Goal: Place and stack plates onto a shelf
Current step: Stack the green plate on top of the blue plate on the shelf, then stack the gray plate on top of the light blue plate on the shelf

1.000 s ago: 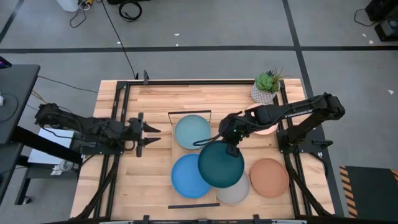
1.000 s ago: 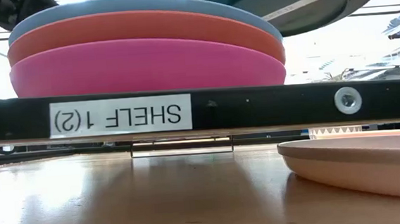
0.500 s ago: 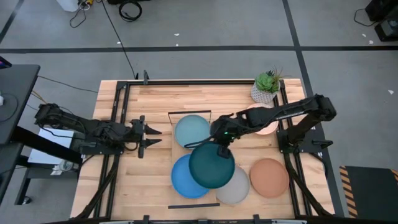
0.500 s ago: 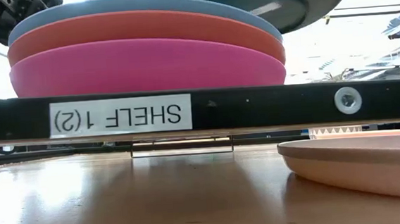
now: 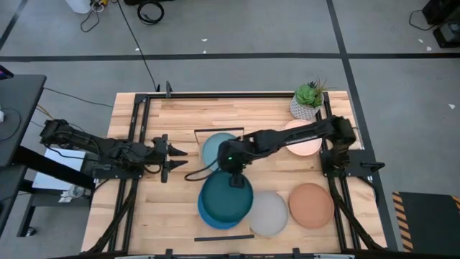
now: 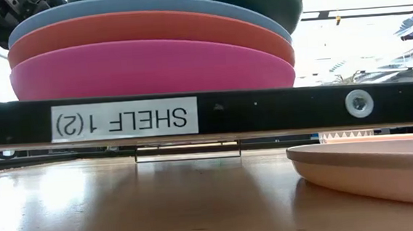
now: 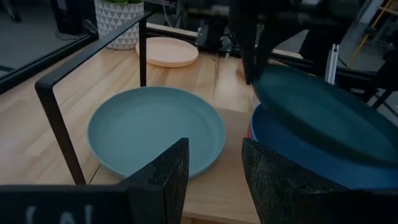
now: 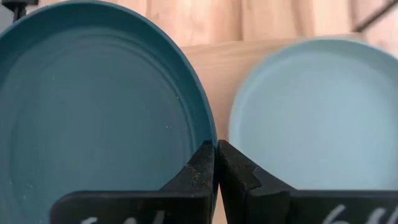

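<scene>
— What sits on the counter point(image 5: 180, 115), biggest thing first?
— The shelf point(image 5: 253, 148), carrying a stack: magenta plate point(image 6: 152, 70), orange plate point(image 6: 150, 33), blue plate point(image 5: 203, 212). The aqua plate point(image 5: 214, 149) lies alone on the shelf's other half. Grey plate point(image 5: 272, 214), terracotta plate point(image 5: 311, 205) and peach plate point(image 5: 307, 141) lie on the counter beside it.
— And the teal plate point(image 5: 226, 200)?
— Over the blue one, its rim pinched in the right jaws point(image 8: 215, 163).
— The left jaws point(image 5: 177, 157)?
— Parted, holding nothing, near the shelf's aqua end.
</scene>
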